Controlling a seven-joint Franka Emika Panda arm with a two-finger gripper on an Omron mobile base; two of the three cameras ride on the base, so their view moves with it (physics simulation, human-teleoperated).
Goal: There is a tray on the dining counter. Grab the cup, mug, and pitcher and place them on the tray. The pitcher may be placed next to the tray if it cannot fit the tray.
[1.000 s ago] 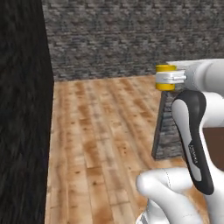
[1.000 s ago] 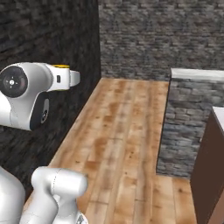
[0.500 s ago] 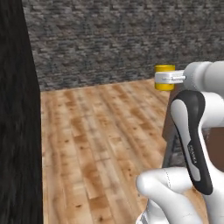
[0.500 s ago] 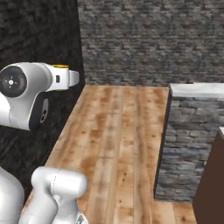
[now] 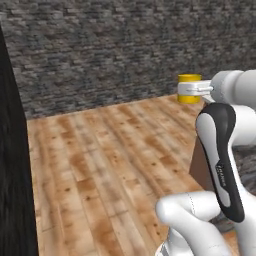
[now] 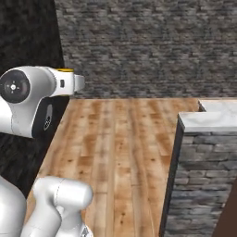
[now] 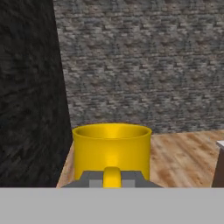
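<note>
We hold the mug (image 7: 112,151) in our gripper (image 7: 112,178), jaws clamped on its handle, carried upright in the air above the wood floor (image 5: 115,165). One marble end of a counter (image 6: 210,121) lies ahead to the right, and beyond it a stone wall (image 6: 152,46). By our judgement, the mug is grabbed but not yet placed.
</note>
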